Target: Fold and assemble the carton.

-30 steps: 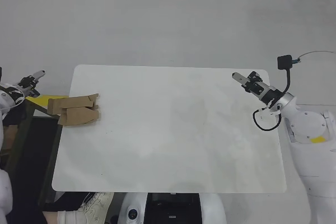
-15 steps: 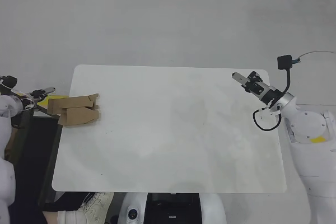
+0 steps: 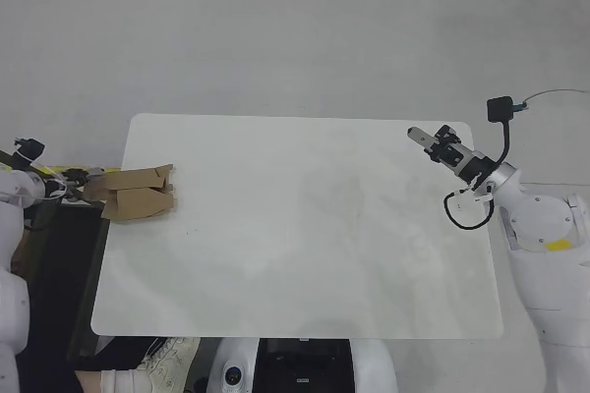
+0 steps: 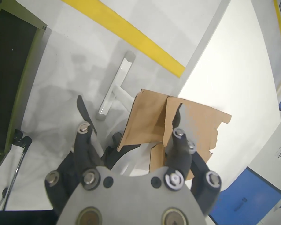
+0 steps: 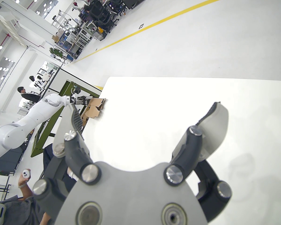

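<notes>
A flattened brown carton [image 3: 136,192] lies at the left edge of the white table [image 3: 324,246], part of it hanging past the edge. My left gripper [image 3: 79,184] is at the carton's overhanging end, off the table. In the left wrist view this gripper [image 4: 130,101] is open, and a carton flap [image 4: 147,115] sits between its spread fingers, one fingertip [image 4: 178,115] over the cardboard. My right gripper [image 3: 428,138] hovers over the far right corner of the table, open and holding nothing [image 5: 144,108]. From there the carton [image 5: 96,108] looks small at the table's far side.
A green metal frame [image 3: 39,226] stands just left of the table, close under the left arm [image 4: 14,71]. A white table leg bar [image 4: 117,85] lies below the carton's overhang. A yellow floor line [image 4: 121,31] runs past the table corner.
My left gripper has come down to the carton's overhanging end, its fingers now around a flap. The right arm and the carton have stayed put.
</notes>
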{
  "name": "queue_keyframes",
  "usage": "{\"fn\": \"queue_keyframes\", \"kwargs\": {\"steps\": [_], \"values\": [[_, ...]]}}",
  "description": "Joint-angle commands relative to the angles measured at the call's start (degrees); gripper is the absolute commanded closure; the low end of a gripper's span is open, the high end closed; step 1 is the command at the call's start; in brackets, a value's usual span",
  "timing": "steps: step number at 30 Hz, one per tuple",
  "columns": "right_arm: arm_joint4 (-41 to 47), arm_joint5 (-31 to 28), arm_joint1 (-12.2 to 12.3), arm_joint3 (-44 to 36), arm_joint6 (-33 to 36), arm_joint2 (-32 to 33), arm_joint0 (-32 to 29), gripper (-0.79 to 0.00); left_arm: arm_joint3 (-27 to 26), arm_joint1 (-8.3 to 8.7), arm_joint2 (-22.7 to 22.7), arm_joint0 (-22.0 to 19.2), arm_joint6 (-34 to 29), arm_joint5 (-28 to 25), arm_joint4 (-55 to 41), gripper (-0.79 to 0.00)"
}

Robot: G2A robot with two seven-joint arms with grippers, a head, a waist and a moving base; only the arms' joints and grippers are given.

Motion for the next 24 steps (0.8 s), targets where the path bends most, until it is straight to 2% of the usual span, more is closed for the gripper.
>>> {"fn": "queue_keyframes", "kwargs": {"steps": [1, 2, 5, 6, 14, 24], "values": [[0.00, 0.00, 0.00, 0.00, 0.00, 0.00, 0.00, -0.785, 0.41, -0.11, 0.20, -0.30, -0.03, 0.02, 0.07, -0.231], [0.00, 0.00, 0.00, 0.00, 0.00, 0.00, 0.00, -0.785, 0.59, -0.15, 0.27, -0.43, -0.01, -0.01, 0.08, -0.209], [0.00, 0.00, 0.00, 0.00, 0.00, 0.00, 0.00, -0.785, 1.24, -0.24, 0.30, -0.81, -0.35, -0.02, -0.32, -0.037], [0.00, 0.00, 0.00, 0.00, 0.00, 0.00, 0.00, -0.785, 1.42, -0.26, 0.29, -0.92, -0.52, -0.10, -0.46, -0.006], [0.00, 0.00, 0.00, 0.00, 0.00, 0.00, 0.00, -0.785, 2.83, 0.33, -1.40, -2.20, -3.83, -4.39, -4.59, 0.000], [0.00, 0.00, 0.00, 0.00, 0.00, 0.00, 0.00, -0.785, 2.52, 1.82, -7.03, -3.68, -12.04, -11.40, -17.93, 0.000]]}}
